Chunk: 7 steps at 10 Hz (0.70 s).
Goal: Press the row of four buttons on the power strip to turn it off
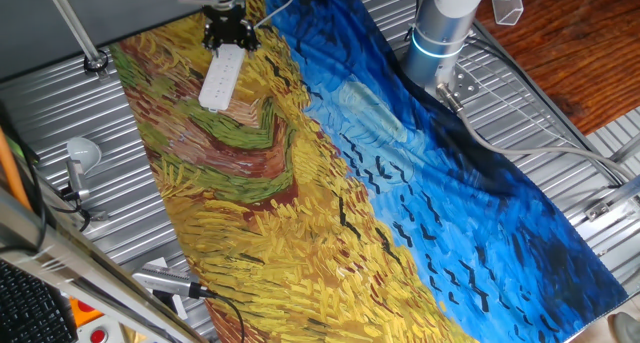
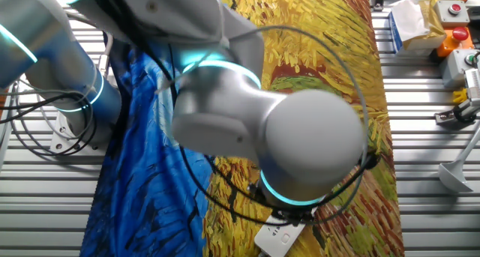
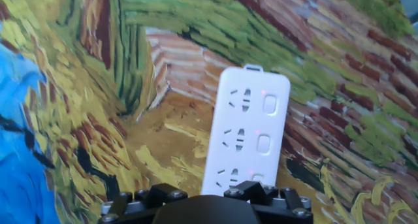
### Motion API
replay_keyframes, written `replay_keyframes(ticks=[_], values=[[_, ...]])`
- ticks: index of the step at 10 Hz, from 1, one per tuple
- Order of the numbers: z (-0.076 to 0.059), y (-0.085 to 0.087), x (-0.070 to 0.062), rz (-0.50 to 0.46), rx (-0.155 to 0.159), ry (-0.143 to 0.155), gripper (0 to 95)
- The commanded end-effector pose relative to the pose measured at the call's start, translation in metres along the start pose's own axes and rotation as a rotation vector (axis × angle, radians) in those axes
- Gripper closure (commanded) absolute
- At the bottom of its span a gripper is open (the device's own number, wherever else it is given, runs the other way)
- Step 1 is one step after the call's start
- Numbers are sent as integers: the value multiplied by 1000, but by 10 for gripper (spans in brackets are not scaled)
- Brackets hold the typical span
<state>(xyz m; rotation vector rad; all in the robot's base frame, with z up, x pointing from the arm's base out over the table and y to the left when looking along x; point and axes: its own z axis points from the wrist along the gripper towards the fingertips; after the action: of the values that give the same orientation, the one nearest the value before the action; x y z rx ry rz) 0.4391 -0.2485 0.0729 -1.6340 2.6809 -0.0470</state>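
Visibly, one power strip (image 3: 247,129) shows three buttons (image 3: 263,143).

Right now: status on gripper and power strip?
Gripper over power strip's near end, finger state not visible. Strip flat on painted cloth. Upper two buttons unobstructed, lowest partly hidden.

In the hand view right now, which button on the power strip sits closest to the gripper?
The lowest visible button on the power strip, half hidden at the gripper's edge; the other two visible buttons lie farther up the strip.

Bright, even light with soft shadows; the hand view is slightly blurred throughout.
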Motion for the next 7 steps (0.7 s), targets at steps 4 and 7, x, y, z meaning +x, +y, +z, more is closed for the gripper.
replay_keyframes(ticks=[4,7], values=[[-5,0,15,3,30,49,190],[-5,0,15,44,33,50,190]])
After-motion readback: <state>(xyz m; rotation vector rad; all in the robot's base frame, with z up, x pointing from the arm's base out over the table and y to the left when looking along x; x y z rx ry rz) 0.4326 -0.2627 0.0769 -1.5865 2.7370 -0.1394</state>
